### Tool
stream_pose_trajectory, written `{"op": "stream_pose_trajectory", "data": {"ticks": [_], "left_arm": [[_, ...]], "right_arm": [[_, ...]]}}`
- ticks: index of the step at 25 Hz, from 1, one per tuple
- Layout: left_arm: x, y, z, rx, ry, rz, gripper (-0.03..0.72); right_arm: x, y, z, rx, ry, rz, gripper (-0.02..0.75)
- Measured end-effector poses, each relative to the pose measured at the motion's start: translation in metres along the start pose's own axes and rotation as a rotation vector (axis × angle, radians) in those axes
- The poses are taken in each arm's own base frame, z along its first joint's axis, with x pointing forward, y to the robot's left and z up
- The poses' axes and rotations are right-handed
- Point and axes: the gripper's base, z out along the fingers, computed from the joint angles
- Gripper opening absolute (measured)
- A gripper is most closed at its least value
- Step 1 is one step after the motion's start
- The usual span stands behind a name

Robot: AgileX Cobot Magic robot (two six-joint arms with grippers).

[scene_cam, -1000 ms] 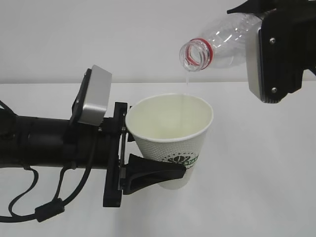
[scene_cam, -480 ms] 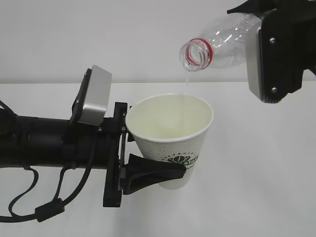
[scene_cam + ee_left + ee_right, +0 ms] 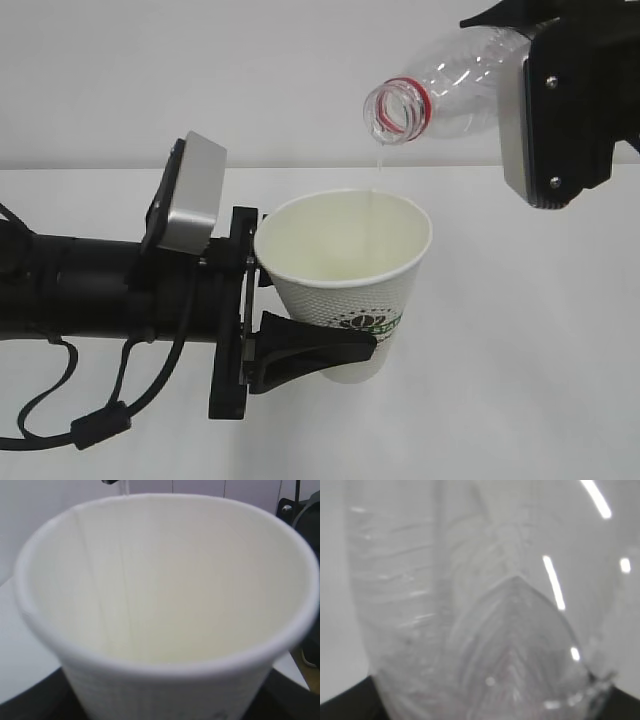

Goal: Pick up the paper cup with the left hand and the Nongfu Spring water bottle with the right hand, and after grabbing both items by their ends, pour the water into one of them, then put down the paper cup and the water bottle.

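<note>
Pouring is under way: the right pincer [image 3: 520,90] grips the tilted Nongfu Spring water bottle [image 3: 450,85], a thin stream of water [image 3: 377,170] falling into the paper cup [image 3: 345,285] clamped by the left pincer [image 3: 300,350]. Next, I reckon, the bottle needs righting, then both go down onto the worktop [image 3: 520,350].

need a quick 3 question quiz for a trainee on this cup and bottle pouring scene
1. True or false: the paper cup stands on the table.
2. Which way does the mouth of the water bottle point? A) straight up B) tilted down toward the cup C) away from the cup
3. Fill in: a thin stream of ____ falls from the bottle's mouth into the cup.

Key
1. False. The left gripper holds it by its lower end, above the table.
2. B. The right gripper holds the bottle tipped, mouth above the cup's open rim.
3. Water.
</note>
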Motion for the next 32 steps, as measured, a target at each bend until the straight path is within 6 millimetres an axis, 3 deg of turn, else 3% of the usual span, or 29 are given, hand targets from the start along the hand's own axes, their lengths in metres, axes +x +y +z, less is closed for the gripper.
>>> {"op": "stream_pose_trajectory", "data": {"ticks": [32], "left_arm": [[-0.0003, 0.0005, 0.0000, -0.005, -0.003, -0.003, 0.512]], "right_arm": [[0.0002, 0.0000, 0.0000, 0.000, 0.002, -0.018, 0.470]]}}
